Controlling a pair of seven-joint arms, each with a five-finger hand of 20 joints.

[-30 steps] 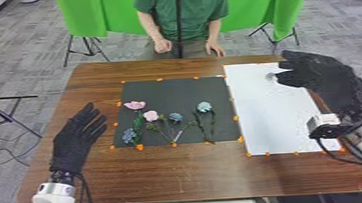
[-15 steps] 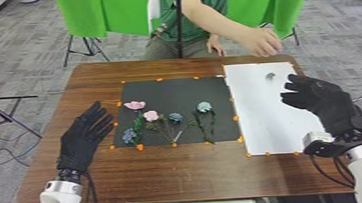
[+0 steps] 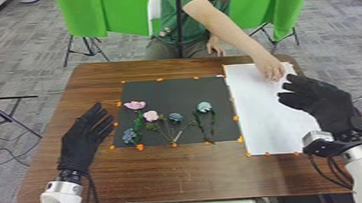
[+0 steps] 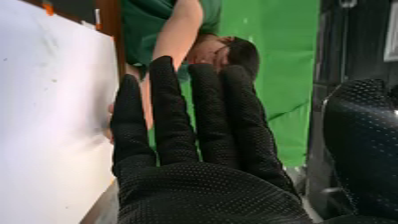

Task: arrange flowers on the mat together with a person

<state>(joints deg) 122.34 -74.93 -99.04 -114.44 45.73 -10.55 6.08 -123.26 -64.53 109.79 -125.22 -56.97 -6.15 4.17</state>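
Hold the right hand [image 3: 324, 102], fingers straight and nothing grasped, by the right edge of the white sheet [image 3: 272, 117], leaving room for the person's hand [image 3: 269, 68] at the far end. Rest the left hand [image 3: 78, 142], fingers extended and empty, left of the black mat [image 3: 168, 90]. Avoid brushing the flowers [image 3: 135, 105] on the mat; best to reach only after the person's withdrawal, slowly and low.

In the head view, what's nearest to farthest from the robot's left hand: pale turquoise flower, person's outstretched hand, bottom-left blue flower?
1. Bottom-left blue flower, mat's left side
2. Pale turquoise flower, mat's right side
3. Person's outstretched hand, far right
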